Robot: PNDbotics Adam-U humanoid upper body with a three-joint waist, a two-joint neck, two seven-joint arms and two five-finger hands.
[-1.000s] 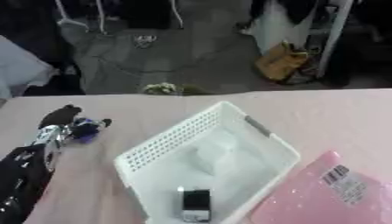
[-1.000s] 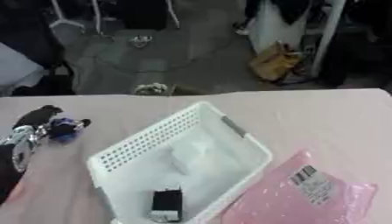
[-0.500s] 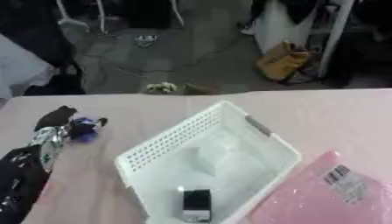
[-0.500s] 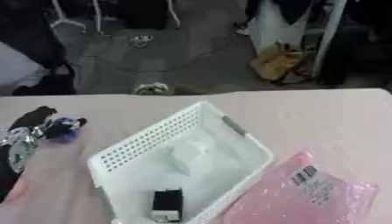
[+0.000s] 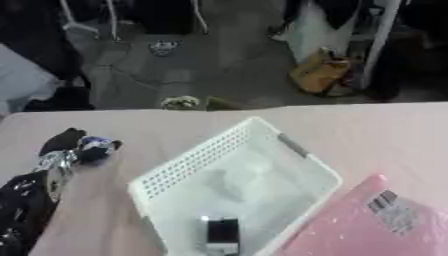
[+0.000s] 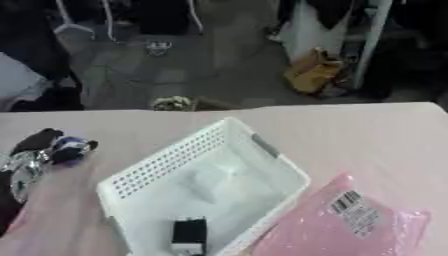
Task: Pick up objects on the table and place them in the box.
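Observation:
A white perforated basket [image 5: 293, 148] stands askew in the middle of the pink table. Inside it lie a small black box with a pale label [image 5: 221, 233] and a whitish translucent item [image 5: 238, 179]. My left hand [image 5: 58, 150] comes in at the left edge, black with silver parts. Its fingertips are open at a small blue and white object [image 5: 98, 146] just above the table, left of the basket. A pink bubble mailer with a barcode label [image 6: 343, 225] lies at the lower right, its edge against the basket's right side. My right hand shows in neither view.
The table's far edge [image 5: 350, 106] runs across the middle of the view. Beyond it lie a dark floor, chair legs and a brown bag [image 5: 317, 75]. Bare pink table surface [image 5: 394, 140] stretches right of the basket.
My left hand and the blue object stay in nearly the same spot. Only the picture has shifted slightly.

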